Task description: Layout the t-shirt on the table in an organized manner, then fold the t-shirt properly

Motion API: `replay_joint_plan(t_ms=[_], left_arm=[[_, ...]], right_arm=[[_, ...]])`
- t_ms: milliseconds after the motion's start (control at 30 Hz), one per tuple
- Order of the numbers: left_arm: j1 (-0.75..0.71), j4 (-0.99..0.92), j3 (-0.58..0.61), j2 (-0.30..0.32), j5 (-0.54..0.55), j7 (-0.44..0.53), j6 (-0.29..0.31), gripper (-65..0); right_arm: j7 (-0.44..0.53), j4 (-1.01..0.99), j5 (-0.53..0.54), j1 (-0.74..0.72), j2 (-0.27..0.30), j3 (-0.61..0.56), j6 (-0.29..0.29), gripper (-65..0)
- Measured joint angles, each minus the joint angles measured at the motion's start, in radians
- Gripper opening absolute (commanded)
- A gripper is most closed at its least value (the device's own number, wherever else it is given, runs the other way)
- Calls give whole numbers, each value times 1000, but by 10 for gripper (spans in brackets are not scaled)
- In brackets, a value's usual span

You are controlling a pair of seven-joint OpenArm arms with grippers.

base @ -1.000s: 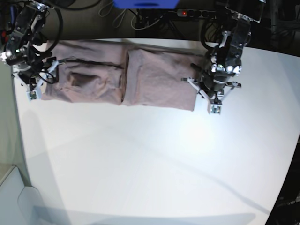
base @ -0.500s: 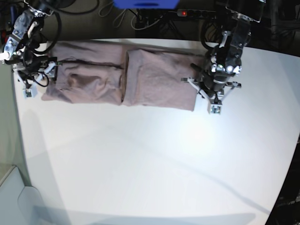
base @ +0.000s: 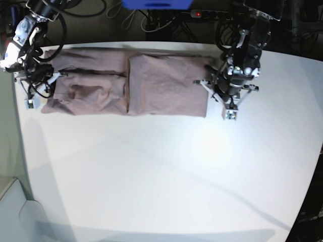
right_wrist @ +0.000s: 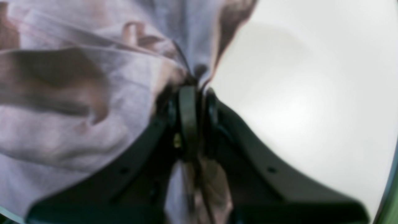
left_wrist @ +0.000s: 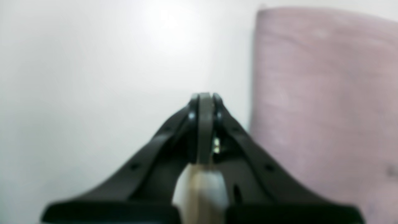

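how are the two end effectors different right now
The right end effector is shut on the t-shirt, pinching its bunched end; the left end effector is shut on nothing. The right sits over cloth, the left over bare table beside the shirt. Both are closed.

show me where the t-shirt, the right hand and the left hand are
t-shirt (base: 166,85), base view, on the flat folded panel.
right hand (right_wrist: 189,82), right wrist view, at the closed tips pinching the cloth.
left hand (left_wrist: 203,96), left wrist view, at the closed tips over bare table.
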State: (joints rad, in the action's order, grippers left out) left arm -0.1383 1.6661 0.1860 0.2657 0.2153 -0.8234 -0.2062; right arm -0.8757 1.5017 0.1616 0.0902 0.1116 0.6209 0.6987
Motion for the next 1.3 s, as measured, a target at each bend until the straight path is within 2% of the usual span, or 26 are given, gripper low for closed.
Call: replay_joint_plan(t_ms=[133, 267, 333, 467, 700, 833, 1000, 1200, 1300], left_arm=[[3, 74, -1, -1, -1, 6, 0, -650], [-5, 154, -9, -1, 2, 4, -1, -650], [-26, 182, -49, -5, 7, 6, 0, -650], [-47, 162, -143, -3, -7, 6, 0, -650], [-69, 53, -226, -2, 3, -3, 0, -650], [-79, 50, -280, -2, 2, 14, 0, -650], [-91, 50, -322, -3, 0, 2, 0, -650], [-106, 50, -331, -3, -1, 4, 0, -650], [-104, 29, -328, -10, 0, 10, 0, -650]], right_arm=[[-16, 34, -20, 5, 3, -44, 0, -650], [-61, 125, -40, 24, -27, -51, 2, -650], [-92, 198, -39, 42, -38, -53, 2, -650], [-139, 323, -40, 43, -37, -77, 0, -650], [-226, 472, -35, 44, -82, -115, 0, -650], [-274, 481, -30, 44, -95, -164, 1, -650], [-285, 483, -34, 55, -122, -236, 0, -650], [-284, 484, -32, 66, -137, -365, 1, -650], [-286, 484, -34, 65, -159, -389, 1, -650]])
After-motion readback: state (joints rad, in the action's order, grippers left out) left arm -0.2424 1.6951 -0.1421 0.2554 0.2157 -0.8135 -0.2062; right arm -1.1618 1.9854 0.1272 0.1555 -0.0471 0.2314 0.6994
